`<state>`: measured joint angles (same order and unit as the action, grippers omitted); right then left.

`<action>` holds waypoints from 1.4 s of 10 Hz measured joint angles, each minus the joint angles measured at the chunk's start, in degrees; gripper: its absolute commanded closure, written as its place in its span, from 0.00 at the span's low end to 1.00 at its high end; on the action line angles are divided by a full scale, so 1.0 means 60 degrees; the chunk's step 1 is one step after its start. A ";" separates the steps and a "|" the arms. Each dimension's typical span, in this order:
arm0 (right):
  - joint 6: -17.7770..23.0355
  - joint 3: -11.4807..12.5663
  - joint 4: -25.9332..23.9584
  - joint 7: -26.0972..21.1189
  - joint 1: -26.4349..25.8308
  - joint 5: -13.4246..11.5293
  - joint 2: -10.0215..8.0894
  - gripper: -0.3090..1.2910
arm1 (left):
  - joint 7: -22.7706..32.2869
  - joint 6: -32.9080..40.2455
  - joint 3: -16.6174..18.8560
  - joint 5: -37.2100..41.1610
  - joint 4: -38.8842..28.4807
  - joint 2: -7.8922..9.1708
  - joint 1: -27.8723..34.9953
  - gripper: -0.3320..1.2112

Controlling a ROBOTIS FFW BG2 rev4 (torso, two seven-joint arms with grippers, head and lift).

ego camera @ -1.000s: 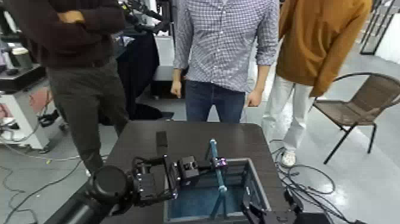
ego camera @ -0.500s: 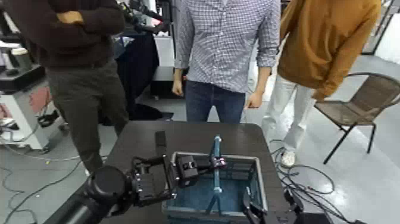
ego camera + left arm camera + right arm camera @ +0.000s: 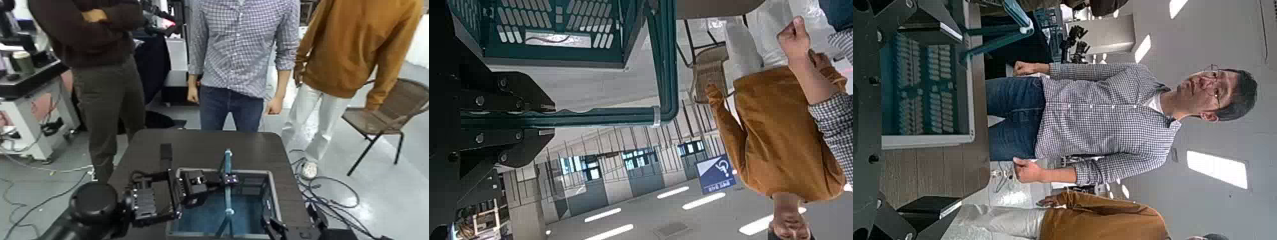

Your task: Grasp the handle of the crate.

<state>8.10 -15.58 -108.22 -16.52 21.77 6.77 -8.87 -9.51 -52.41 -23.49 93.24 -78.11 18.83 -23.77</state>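
The crate [image 3: 271,195], dark grey with a pale rim and a teal bottom, sits on the dark table in front of me in the head view. Its teal handle [image 3: 227,167] stands up across the middle. My left gripper [image 3: 225,180] is shut on the handle near its pale joint. In the left wrist view the handle [image 3: 589,116] runs out from between the dark fingers [image 3: 499,100], with the crate [image 3: 549,25] beyond. My right gripper [image 3: 284,228] is open and empty by the crate's near right corner. The right wrist view shows the crate [image 3: 928,85] and handle [image 3: 1003,30].
Three people stand close behind the table [image 3: 198,143]: one in a dark top [image 3: 96,38], one in a checked shirt [image 3: 242,45], one in an orange top [image 3: 345,45]. A small black block [image 3: 166,152] is part of my left arm. A wicker chair [image 3: 389,108] stands at the right.
My left arm has drawn back to the left, and the crate with its handle has shifted left with it. More of the crate's rim shows now. The people have shifted a little.
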 measured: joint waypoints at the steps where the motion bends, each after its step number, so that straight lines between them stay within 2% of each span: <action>1: 0.0015 0.0012 0.0003 0.0000 0.0003 0.0000 0.0001 0.29 | 0.0460 -0.0103 0.0171 0.0425 -0.0453 0.0059 0.0171 0.98; 4: 0.0073 0.0041 0.0034 -0.0021 0.0004 -0.0010 0.0000 0.29 | 0.1544 -0.0264 0.0466 0.1918 -0.1583 0.0248 0.0900 0.98; 9: 0.0118 0.0083 0.0070 -0.0044 0.0017 -0.0042 0.0014 0.29 | 0.2048 -0.0627 0.1022 0.3502 -0.2420 -0.0043 0.2449 0.98; 14: 0.0032 0.0064 0.0073 0.0033 -0.0009 -0.0008 0.0011 0.29 | 0.2157 -0.0594 0.1165 0.3918 -0.2523 -0.0135 0.2776 0.98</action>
<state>8.29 -15.20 -107.79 -16.32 21.71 6.72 -8.81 3.43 -55.98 -16.50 116.75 -93.25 18.01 -7.12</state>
